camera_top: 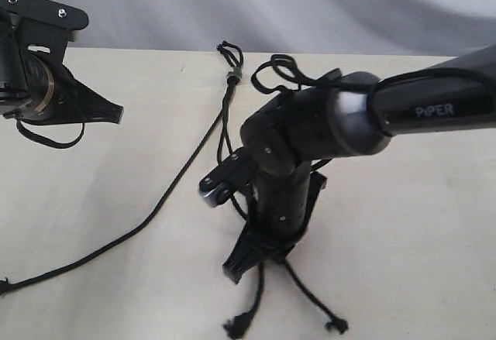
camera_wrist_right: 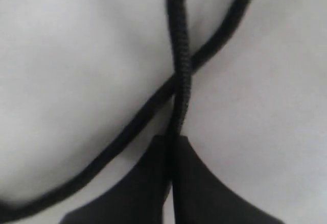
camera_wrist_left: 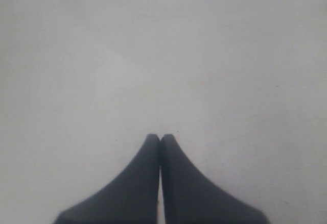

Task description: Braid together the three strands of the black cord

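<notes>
The black cord's knot (camera_top: pixel 232 74), with its small loop, lies at the back middle of the table. One strand (camera_top: pixel 167 197) runs from it down and left to the table's left edge. The other two strands pass under my right arm and end in frayed tips (camera_top: pixel 235 326) (camera_top: pixel 336 324) at the front. My right gripper (camera_top: pixel 239 266) points down at the table and is shut on one strand (camera_wrist_right: pixel 179 55), pinched at the fingertips (camera_wrist_right: pixel 172 138). A second strand (camera_wrist_right: pixel 117 137) crosses the held one just beyond the tips. My left gripper (camera_top: pixel 116 112) (camera_wrist_left: pixel 160 136) hovers at the far left, shut and holding nothing.
The right arm's own thicker black cable (camera_top: pixel 279 73) loops close to the knot. A grey backdrop (camera_top: pixel 271 7) rises behind the pale table (camera_top: pixel 403 239). The left wrist view holds only bare table surface (camera_wrist_left: pixel 153 55).
</notes>
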